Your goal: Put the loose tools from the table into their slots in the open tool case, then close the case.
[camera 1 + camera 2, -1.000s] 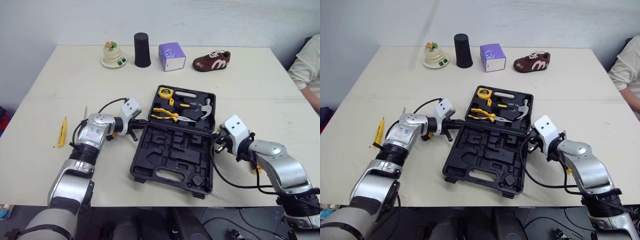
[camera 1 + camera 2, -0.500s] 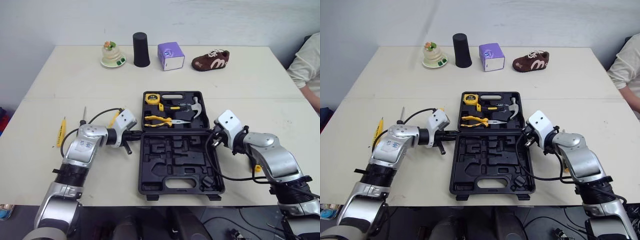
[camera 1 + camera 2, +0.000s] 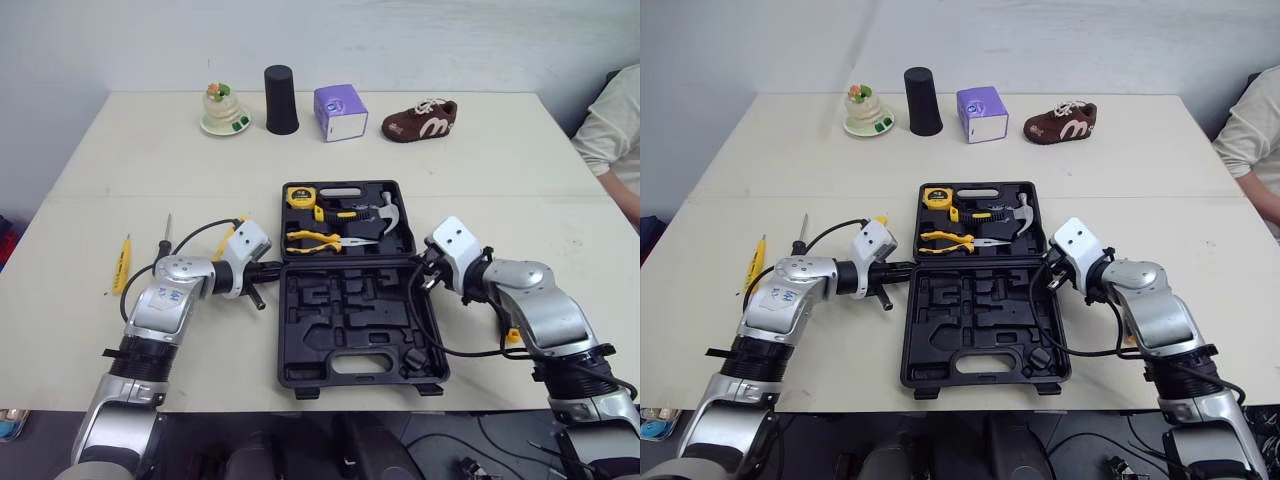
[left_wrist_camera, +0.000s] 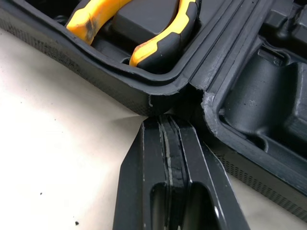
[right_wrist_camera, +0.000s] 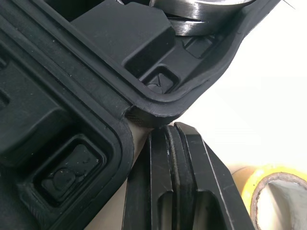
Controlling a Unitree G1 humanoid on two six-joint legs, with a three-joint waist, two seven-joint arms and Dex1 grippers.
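Shut empty at its hinge ends, the left gripper [image 3: 270,268] and right gripper [image 3: 427,274] have turned the skewed tool case [image 3: 340,322] square, ready for the loose yellow screwdriver [image 3: 123,263].

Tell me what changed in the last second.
The case was turned from askew to square with the table edge, its near half swinging to the robot's right. The left gripper and right gripper, both shut, followed at the hinge ends. The tools in it and the screwdrivers on the table stayed put.
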